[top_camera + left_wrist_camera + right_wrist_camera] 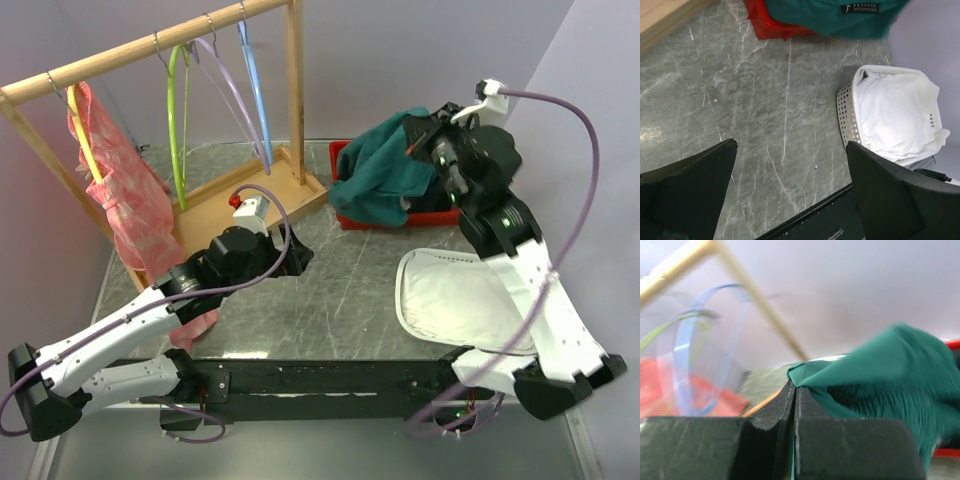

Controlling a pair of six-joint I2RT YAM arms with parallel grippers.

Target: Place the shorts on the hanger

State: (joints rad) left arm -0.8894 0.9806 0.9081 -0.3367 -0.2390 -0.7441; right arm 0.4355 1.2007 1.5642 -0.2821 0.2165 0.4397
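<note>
Right gripper (794,390) pinching shorts (385,180), fingers closed on fabric edge, garment draping over red bin (345,218). Left gripper (791,145) hovering wide open, left of bin (hanger (177,120) hanging farther left).

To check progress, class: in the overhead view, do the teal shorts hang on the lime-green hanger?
No: the shorts sit over the red bin, pinched by the right gripper, while the hanger hangs bare on the rail.
</note>
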